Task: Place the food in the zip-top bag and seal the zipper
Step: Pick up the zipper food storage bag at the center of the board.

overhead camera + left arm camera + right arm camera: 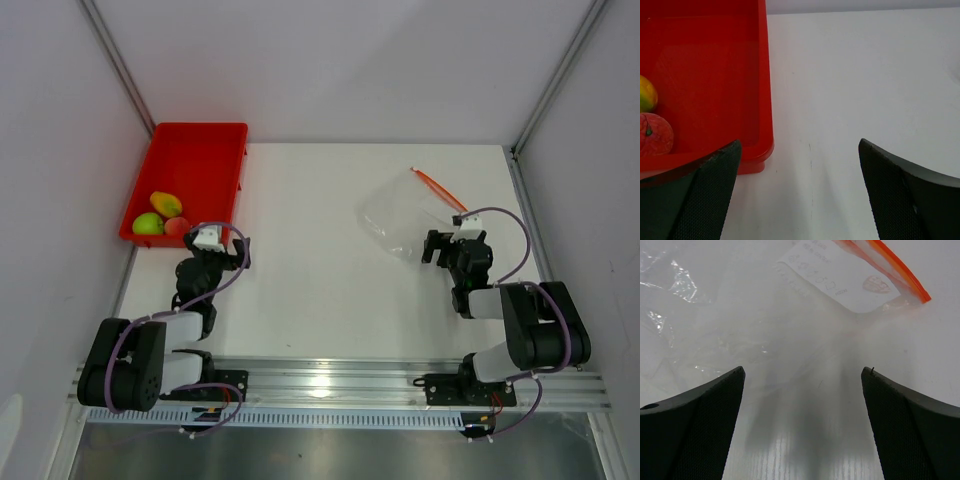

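Note:
Three toy fruits lie in the near end of a red tray (pixel 195 160): a green one (pixel 148 224), a yellow-orange one (pixel 166 204) and a pinkish-orange one (pixel 177 227). The left wrist view shows the yellow-orange fruit (pixel 646 93) and the pinkish-orange fruit (pixel 654 134). The clear zip-top bag (pixel 402 215) lies flat at the right, its orange-red zipper (pixel 438 187) along the far edge. My left gripper (pixel 213 256) is open and empty beside the tray's near right corner. My right gripper (pixel 447 247) is open and empty just near of the bag (pixel 755 315), with the zipper (pixel 895 270) ahead to the right.
White walls and metal frame posts close in the table on the left, back and right. The red tray (pixel 715 75) sits against the left wall. A metal rail with the arm bases runs along the near edge.

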Available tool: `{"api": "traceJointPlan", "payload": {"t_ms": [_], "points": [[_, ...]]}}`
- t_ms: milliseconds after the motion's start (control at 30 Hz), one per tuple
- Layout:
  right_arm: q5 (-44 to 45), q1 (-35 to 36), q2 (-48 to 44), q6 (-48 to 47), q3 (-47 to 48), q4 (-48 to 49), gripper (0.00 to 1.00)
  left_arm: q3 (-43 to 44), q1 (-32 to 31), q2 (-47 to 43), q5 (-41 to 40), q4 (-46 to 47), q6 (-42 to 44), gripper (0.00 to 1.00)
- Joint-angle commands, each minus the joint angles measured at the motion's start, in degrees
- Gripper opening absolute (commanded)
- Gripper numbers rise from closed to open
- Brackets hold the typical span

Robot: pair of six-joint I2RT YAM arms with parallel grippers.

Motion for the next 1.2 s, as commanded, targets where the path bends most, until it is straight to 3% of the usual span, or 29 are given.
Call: {"api": "traceJointPlan", "payload": {"t_ms": [0,133,267,333,367,433,533,633,800,933,1033,1167], "points": [[6.86,0.3,-2.5,1.0,2.66,-2.16,0.99,1.83,0.52,-0.3,-0.3,3.38,1.63,0.99],[7.31,1.09,-4.0,-0.14,7.14,-10.95,0.99,2.09,0.52,-1.61,-0.29,1.38,1.63,0.99],[7.39,1.97,-9.34,-0.14,7.77,-17.72,0.99,4.99,0.43,-6.0,-9.16,-7.22,-0.48,0.99],[12.11,1.97,-11.55,5.27,8.21,-20.18,0.99,5.96,0.08,-8.98,-10.75,-9.96,-0.31,1.0],[20.32,1.71,-12.52,9.92,10.74,-27.24,0.99,6.57,-0.71,-9.96,-11.8,-12.76,-0.22,0.99],[24.17,0.92,-14.54,17.95,14.26,-35.97,0.99,7.88,-1.68,-12.94,-16.8,-15.33,-0.91,0.99],[15.24,-2.68,-16.39,17.35,19.89,-46.98,1.0,9.82,-2.91,-16.29,-25.15,-22.17,-7.3,1.0],[14.25,-6.45,-17.18,25.48,22.27,-56.2,0.99,14.72,-3.09,-20.16,-25.61,-32.63,-13.81,0.99],[-3.63,-16.37,-12.98,26.23,22.79,-55.26,0.99,21.77,-3.09,-23.41,-20.87,-47.91,-22.26,1.0],[-10.68,-21.3,-0.44,26.93,27.97,-57.29,0.99,25.38,-3.09,-24.47,-17.18,-54.95,-28.07,1.0],[-18.24,-24.21,3.55,28.94,27.9,-54.84,1.0,29.41,-3.0,-25.87,-14.98,-60.84,-31.33,0.99],[-20.47,-24.31,5.92,32.37,24.57,-51.23,0.99,31.27,-3.0,-28.42,-8.4,-67.01,-31.33,0.99]]}}
